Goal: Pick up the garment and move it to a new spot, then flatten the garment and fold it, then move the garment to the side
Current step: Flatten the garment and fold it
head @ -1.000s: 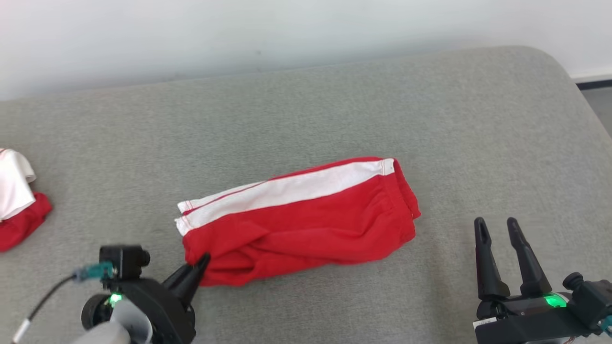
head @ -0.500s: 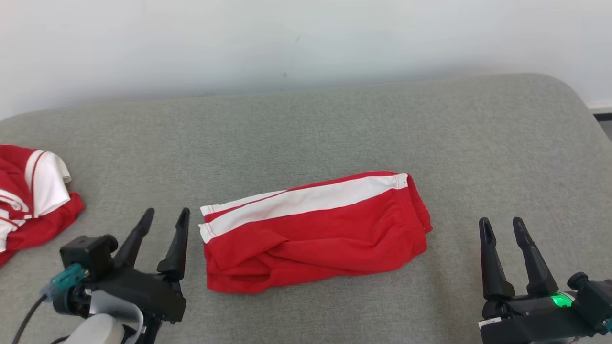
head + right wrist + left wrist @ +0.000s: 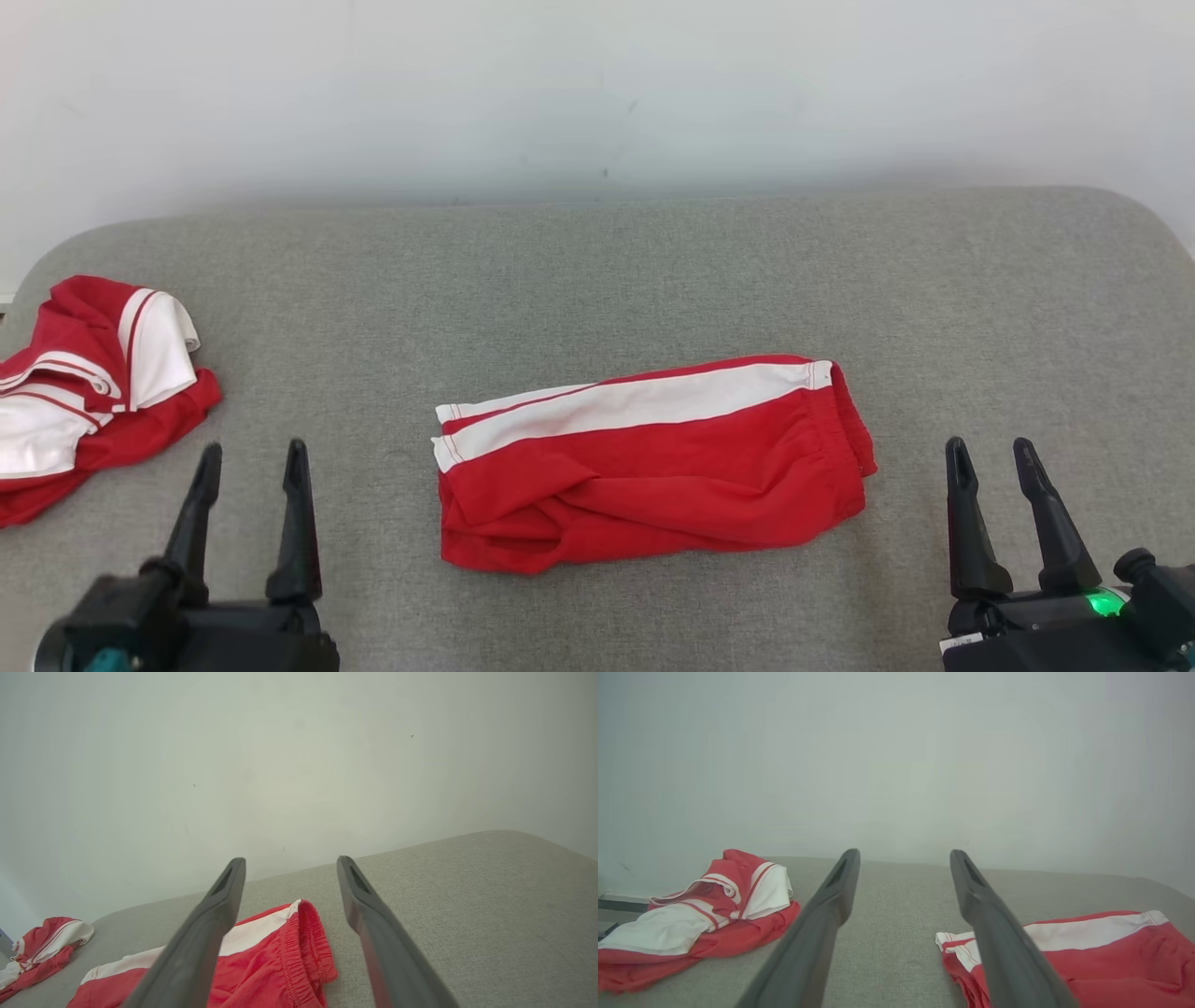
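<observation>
The garment (image 3: 653,462) is a pair of red shorts with a white side stripe, folded into a long strip in the middle of the grey cushion (image 3: 597,271). It also appears in the left wrist view (image 3: 1101,952) and the right wrist view (image 3: 275,952). My left gripper (image 3: 250,462) stands open at the lower left, well clear of the shorts' left end. My right gripper (image 3: 991,453) is open at the lower right, a little beyond the waistband end. Both hold nothing.
A second red and white garment (image 3: 84,392) lies crumpled at the cushion's far left edge, seen too in the left wrist view (image 3: 700,910). A pale wall (image 3: 597,84) runs behind the cushion. Bare grey fabric surrounds the folded shorts.
The left gripper let go of the shorts' lower left corner, opened, and drew back to the lower left. The head camera tilted up, so the whole scene sits lower in the picture.
</observation>
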You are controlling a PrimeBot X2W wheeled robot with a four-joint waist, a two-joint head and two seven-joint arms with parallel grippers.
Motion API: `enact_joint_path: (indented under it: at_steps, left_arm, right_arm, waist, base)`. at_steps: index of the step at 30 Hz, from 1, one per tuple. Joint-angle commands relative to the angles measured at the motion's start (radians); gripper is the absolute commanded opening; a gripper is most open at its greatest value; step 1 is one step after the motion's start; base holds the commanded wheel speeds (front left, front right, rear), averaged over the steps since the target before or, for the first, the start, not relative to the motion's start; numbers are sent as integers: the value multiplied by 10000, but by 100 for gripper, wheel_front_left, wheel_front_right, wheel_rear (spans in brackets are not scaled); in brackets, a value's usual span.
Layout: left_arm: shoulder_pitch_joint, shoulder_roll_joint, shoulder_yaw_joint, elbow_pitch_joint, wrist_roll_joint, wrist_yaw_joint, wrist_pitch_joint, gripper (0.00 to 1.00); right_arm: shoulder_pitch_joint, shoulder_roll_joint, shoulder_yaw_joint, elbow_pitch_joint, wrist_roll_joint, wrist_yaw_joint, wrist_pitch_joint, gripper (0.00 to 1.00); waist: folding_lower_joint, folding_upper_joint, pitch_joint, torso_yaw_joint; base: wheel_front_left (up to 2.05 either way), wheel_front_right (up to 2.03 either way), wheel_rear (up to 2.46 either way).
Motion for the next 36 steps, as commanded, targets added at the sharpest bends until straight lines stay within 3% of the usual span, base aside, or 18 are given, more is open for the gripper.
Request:
enact_joint_path:
  at_steps: [1, 13, 23, 29, 36]
  left_arm:
    - [426, -236, 315, -68, 431, -134, -3, 100]
    - [1354, -1436, 1726, -13, 1517, -957, -2, 100]
    - [1051, -1943, 2097, 165, 2237, -1605, -2, 100]
    - [814, -2129, 2171, 229, 2465, -1822, -2, 100]
    - [487, -2288, 2069, 378, 2501, -1960, -2, 100]
  right_arm:
    - [138, 76, -93, -4, -118, 6, -10, 100]
    - [456, 206, -435, 195, -431, 5, -10, 100]
    - [176, -192, -352, 706, -682, 6, 4, 100]
    - [-893, -706, -51, 1432, -737, 6, 599, 100]
    - [-2624, -967, 241, 3096, -1013, 5, 1502, 100]
  waist:
    - [1, 0, -10, 55]
    - [1, 0, 25, 128]
    - [1, 0, 110, 330]
    - [1, 0, 420, 563]
    - [1, 0, 804, 1051]
  base:
    - [0, 0, 0]
    - [0, 0, 0]
    - [0, 0, 0]
    - [0, 0, 0]
    - [0, 0, 0]
